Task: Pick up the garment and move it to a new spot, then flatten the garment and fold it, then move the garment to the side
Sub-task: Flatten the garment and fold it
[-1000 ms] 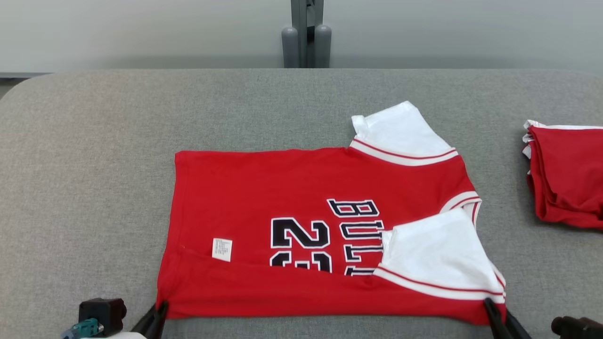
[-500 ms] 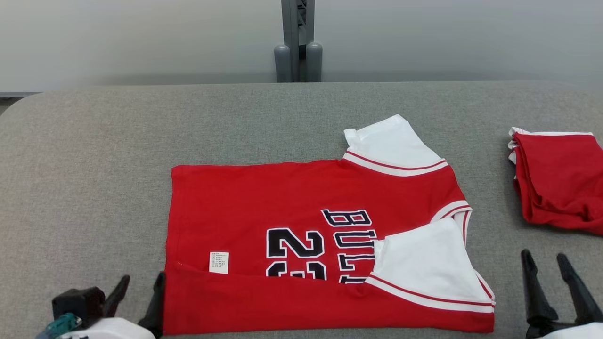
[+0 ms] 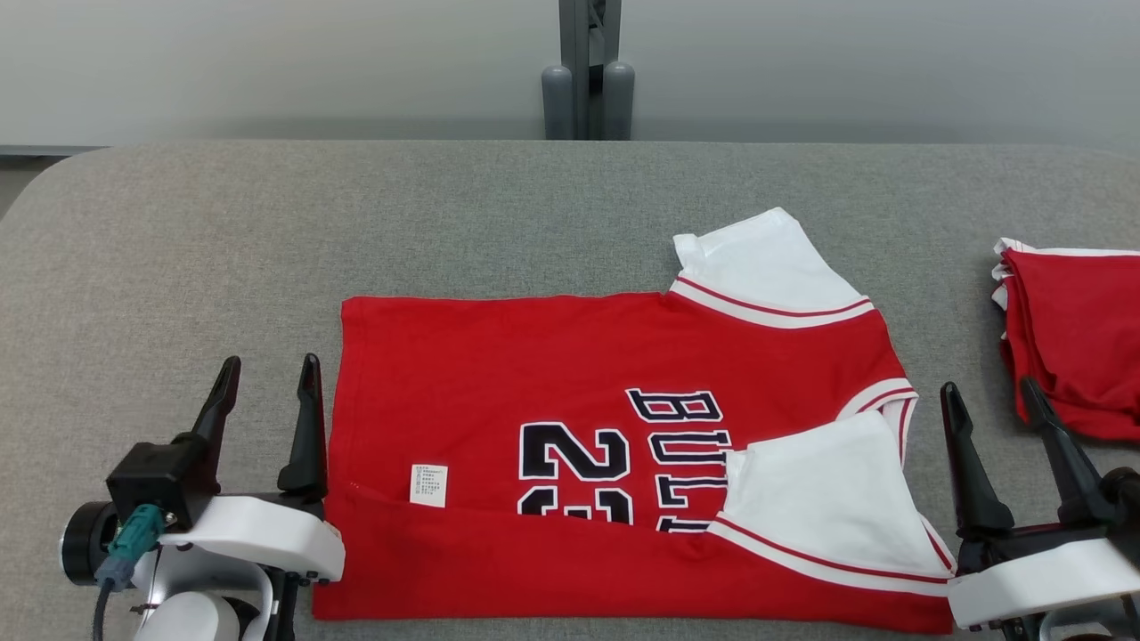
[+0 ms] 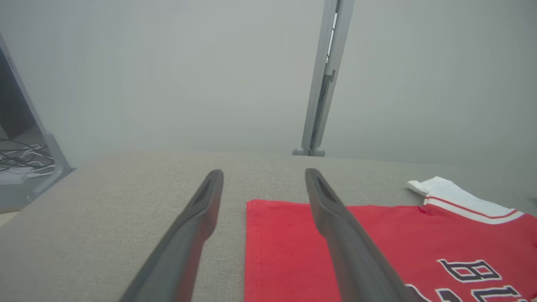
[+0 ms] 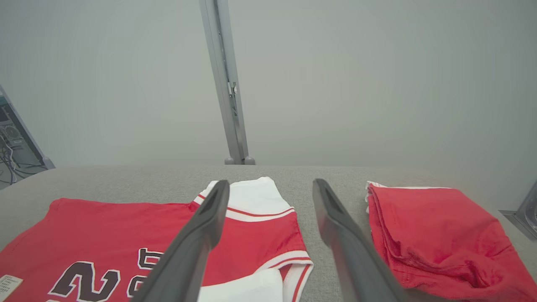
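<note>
A red jersey point(image 3: 570, 356) lies flat in the middle of the grey cloth-covered counter point(image 3: 267, 223), hem toward the robot's left and white sleeves toward its right. Its near long edge is folded up over the front, covering the lower part of the black number and lettering, and a small white label point(image 3: 428, 485) shows just above that fold. The near sleeve point(image 3: 828, 490) is turned in over the chest; the far sleeve point(image 3: 766, 258) sticks out toward the back of the counter. The left jaws stand wide open and hold nothing, their dark fingers point(image 3: 309, 427) raised just beside the hem. The right jaws are also spread wide and empty, fingers point(image 3: 966, 472) up between the jersey's collar end and a folded red pile point(image 3: 1078, 347) at the counter's right side. A grey post point(image 3: 588, 53) rises behind the counter.
</note>
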